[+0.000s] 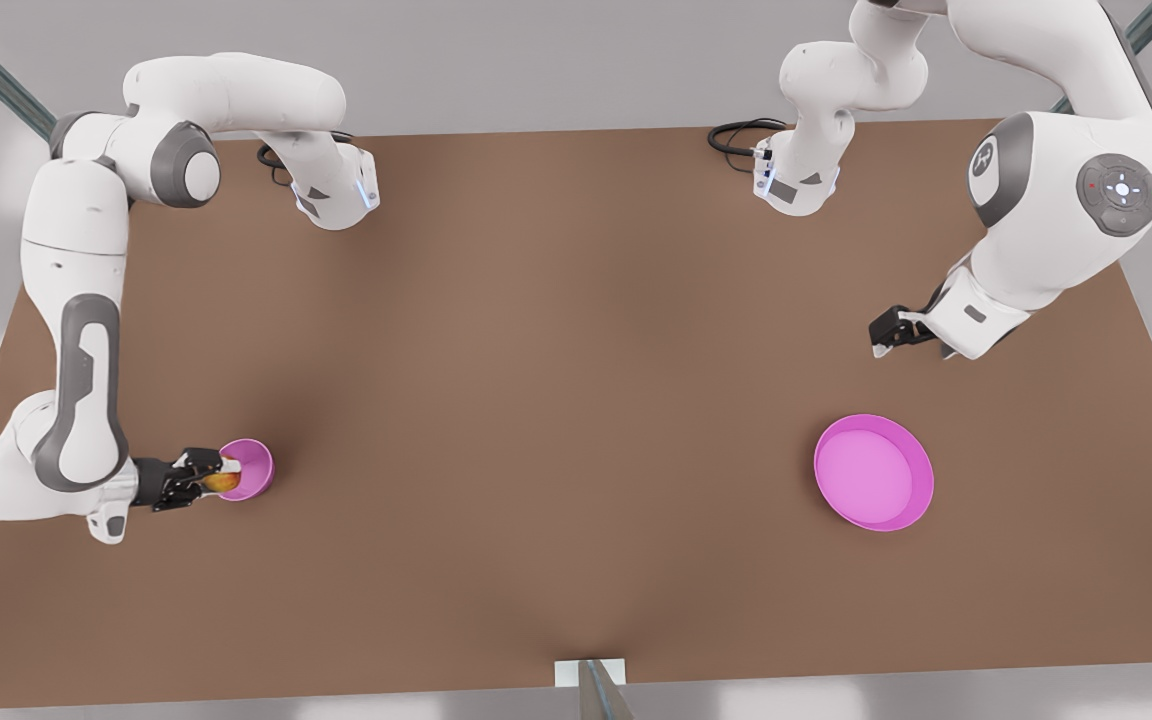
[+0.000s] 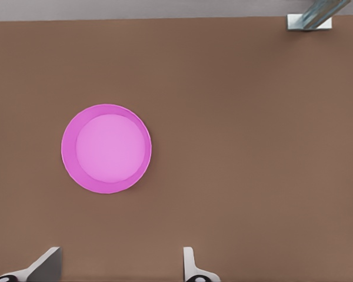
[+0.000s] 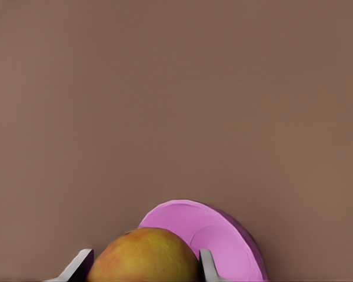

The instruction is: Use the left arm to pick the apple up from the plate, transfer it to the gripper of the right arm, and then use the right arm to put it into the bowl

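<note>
On the left side of the tabletop in the front view, the right gripper (image 1: 198,478) has the apple (image 1: 223,482) clamped between its fingers, right over the rim of the bowl (image 1: 254,468). Across the table, the plate (image 1: 874,472) sits bare. Behind it, the left gripper (image 1: 888,332) hangs with fingers spread.

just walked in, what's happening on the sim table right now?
The right gripper, on the front view's left, is shut on the apple and holds it at the rim of the small pink bowl, not yet released. The left gripper, on the front view's right, is open and holds nothing, hanging above the table a little way from the plate, which has nothing on it. So the handover looks done, and only the drop into the bowl seems left.
</note>
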